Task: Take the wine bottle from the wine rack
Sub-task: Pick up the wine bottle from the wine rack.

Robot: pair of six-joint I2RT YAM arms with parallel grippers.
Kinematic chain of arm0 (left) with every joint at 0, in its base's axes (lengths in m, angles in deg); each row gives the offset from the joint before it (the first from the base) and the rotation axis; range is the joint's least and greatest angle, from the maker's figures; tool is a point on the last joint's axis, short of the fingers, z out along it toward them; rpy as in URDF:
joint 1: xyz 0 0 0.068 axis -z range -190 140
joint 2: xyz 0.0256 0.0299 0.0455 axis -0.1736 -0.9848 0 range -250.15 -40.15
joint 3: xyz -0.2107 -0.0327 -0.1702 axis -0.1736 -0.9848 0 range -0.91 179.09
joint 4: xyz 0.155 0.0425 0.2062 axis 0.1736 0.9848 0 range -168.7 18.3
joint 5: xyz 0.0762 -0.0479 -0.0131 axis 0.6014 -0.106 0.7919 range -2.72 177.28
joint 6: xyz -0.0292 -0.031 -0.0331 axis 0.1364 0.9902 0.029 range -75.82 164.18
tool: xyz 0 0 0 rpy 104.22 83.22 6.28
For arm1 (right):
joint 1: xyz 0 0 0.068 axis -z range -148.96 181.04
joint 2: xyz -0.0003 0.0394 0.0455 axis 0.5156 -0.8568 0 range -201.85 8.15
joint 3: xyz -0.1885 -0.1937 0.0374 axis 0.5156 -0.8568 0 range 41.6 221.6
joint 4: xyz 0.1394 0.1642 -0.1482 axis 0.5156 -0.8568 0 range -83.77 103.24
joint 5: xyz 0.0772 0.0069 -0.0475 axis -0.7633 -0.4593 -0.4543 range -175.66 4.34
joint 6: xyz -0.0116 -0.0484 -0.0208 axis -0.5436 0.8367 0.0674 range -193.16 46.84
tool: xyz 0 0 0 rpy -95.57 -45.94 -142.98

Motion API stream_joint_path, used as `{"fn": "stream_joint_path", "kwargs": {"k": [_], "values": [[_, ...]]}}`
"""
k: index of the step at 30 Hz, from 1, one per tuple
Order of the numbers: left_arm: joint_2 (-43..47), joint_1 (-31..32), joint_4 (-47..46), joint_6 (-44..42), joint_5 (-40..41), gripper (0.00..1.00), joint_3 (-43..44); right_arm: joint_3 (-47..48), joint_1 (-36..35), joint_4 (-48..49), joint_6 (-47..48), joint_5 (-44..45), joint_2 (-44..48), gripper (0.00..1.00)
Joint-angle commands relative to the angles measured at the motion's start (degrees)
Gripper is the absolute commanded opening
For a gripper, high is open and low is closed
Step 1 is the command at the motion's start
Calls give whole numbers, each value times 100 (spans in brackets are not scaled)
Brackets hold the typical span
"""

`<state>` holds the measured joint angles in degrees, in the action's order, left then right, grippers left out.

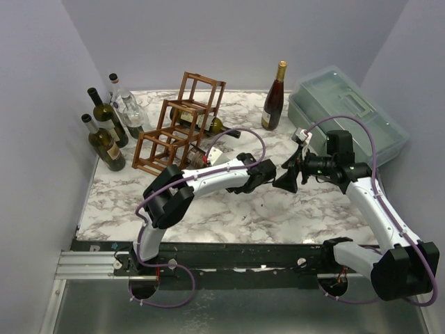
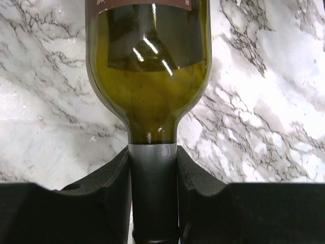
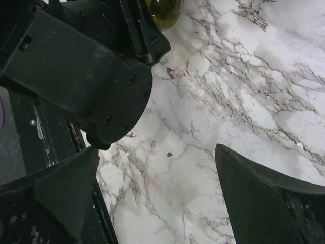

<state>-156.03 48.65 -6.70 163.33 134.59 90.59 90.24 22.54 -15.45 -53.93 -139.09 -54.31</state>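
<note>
wine bottle (image 2: 152, 76) of green glass sits neck-first in the left gripper (image 2: 152, 170), whose two black fingers (image 2: 114, 178) are clamped tight on the dark-capped neck. its body runs straight ahead of the fingers, over the marble table (image 2: 45, 101). its label and base are cut off at the top of the wrist view. from above, the left forearm (image 1: 208, 174) covers most of it, so i cannot tell whether its base touches the wine rack (image 1: 182, 118). the rack stands ahead of that gripper, with a racked bottle (image 1: 203, 124) lying in a middle cell. the right gripper (image 3: 157, 152) hangs just beside the left one, jaws spread wide, holding nothing.

counted: two grippers, one rack and six bottles. these are the held one, the racked one, three upright bottles (image 1: 106, 142) beyond the rack, and one red bottle (image 1: 274, 97) upright ahead of the right gripper. one lidded plastic box (image 1: 348, 115) stands near it.
</note>
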Motion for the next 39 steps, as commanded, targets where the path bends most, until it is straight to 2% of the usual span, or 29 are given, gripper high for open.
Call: {"fn": "stream_joint_path", "kwargs": {"k": [1, 18, 39], "values": [[359, 182, 97, 1797, 21, 0, 185, 105, 32, -120, 128, 137, 111, 99], [915, 522, 92, 1709, 252, 0, -85, 156, 163, -107, 101, 605, 245, 99], [1176, 849, -41, 1627, 376, 0, -337, 128, 190, -86, 73, 562, 253, 99]]}}
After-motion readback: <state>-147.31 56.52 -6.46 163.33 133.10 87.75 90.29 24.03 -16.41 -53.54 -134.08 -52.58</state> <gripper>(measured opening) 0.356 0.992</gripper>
